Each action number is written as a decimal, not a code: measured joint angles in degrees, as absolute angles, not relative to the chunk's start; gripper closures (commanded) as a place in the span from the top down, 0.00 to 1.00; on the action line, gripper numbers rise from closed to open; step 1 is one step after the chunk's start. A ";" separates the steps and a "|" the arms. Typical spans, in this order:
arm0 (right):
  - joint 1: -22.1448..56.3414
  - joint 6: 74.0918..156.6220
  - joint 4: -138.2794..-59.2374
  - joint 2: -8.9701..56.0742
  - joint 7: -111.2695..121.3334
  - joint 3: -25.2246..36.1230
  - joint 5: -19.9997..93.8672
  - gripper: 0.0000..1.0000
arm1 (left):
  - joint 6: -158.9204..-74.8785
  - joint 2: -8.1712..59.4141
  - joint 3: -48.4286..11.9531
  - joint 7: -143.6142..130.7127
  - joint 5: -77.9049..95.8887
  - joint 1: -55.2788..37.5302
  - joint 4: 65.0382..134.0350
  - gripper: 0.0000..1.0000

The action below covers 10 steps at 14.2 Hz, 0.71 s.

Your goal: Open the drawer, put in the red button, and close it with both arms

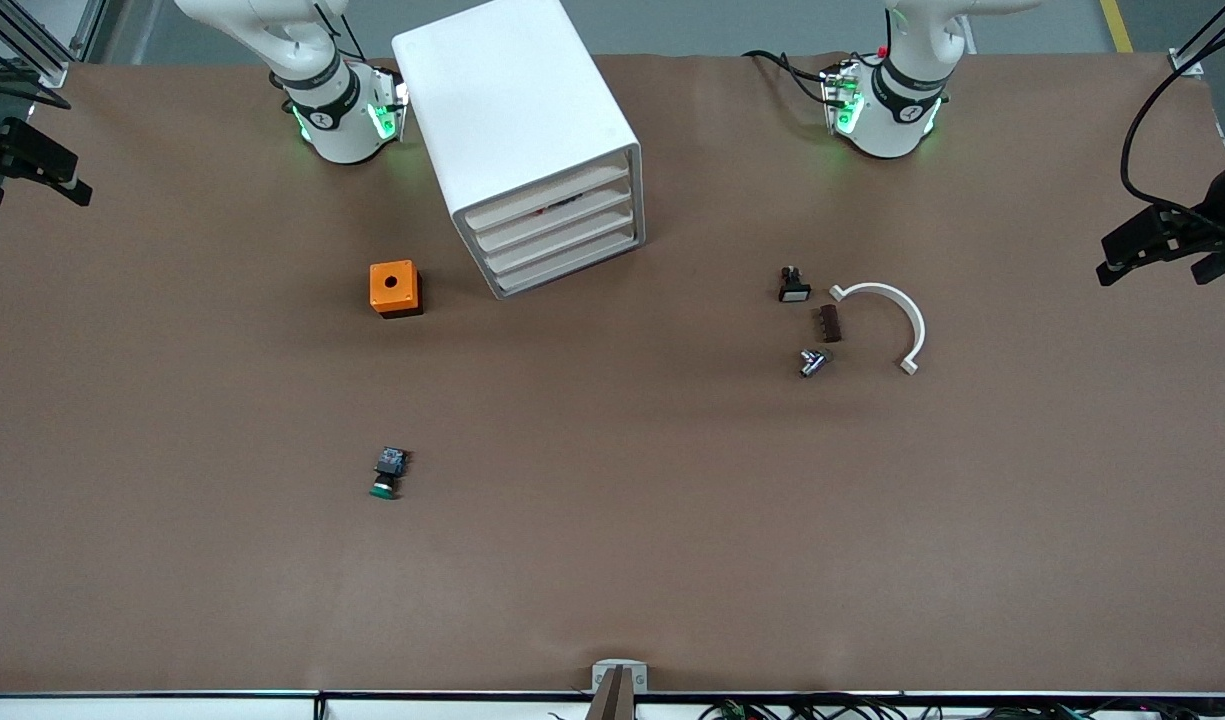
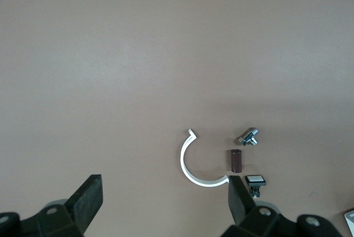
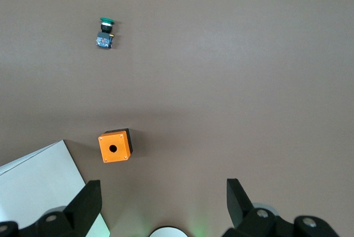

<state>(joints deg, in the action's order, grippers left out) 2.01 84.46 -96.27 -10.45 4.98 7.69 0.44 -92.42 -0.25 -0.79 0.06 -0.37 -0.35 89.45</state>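
Matte brown desk (image 1: 612, 520). Boxy white plastic cabinet (image 1: 517, 130), top shallow drawer (image 1: 547, 195) shut flush; a red-and-dark shape shows in its slot, perhaps the red button. Left pincer (image 2: 163, 204) spread wide above curved white clip (image 2: 191, 162); right pincer (image 3: 160, 206) wide above orange box (image 3: 114, 147)

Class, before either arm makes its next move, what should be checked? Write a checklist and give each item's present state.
1. Top drawer shut: ok, its front looks level with the three below.
2. Red button inside: cannot tell. None lies on the table; only a red speck shows in the drawer's slot.
3. Left pincer open and empty: ok, over the white arc.
4. Right pincer open and empty: ok, over the table by the orange box.
5. Green button out on the table, away from the cabinet: ok.
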 measured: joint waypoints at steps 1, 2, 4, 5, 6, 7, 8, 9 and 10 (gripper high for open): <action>2.01 84.43 -96.28 -10.45 4.96 7.69 0.44 1.00 | -92.37 -0.25 -1.40 -0.01 -0.37 -0.41 89.40 1.00; 2.01 84.42 -96.28 -10.45 4.94 7.68 0.45 1.00 | -92.33 -0.25 -1.82 -0.07 -0.37 -0.48 89.38 1.00; 2.01 84.41 -96.28 -10.45 4.89 7.66 0.46 1.00 | -92.24 -0.25 -2.05 -0.12 -0.37 -0.50 89.33 1.00; 2.01 84.41 -96.28 -10.45 4.84 7.65 0.48 1.00 | -92.21 -0.25 -2.04 -0.12 -0.37 -0.47 89.31 1.00; 2.01 84.41 -96.28 -10.45 4.81 7.65 0.60 1.00 | -92.19 -0.25 -2.02 -0.15 -0.37 -0.45 89.30 1.00; 2.01 84.41 -96.29 -10.45 4.80 7.65 0.84 1.00 | -92.19 -0.25 -2.02 -0.39 -0.37 -0.45 89.29 1.00; 2.01 84.41 -96.29 -10.45 4.79 7.64 0.98 1.00 | -92.18 -0.25 -2.02 -0.93 -0.37 -0.45 89.29 1.00; 2.01 84.41 -96.29 -10.45 4.78 7.64 1.04 1.00 | -92.16 -0.25 -2.02 -1.46 -0.37 -0.45 89.29 1.00; 2.01 84.41 -96.29 -10.45 4.78 7.64 1.07 1.00 | -92.16 -0.25 -2.02 -1.69 -0.37 -0.45 89.28 1.00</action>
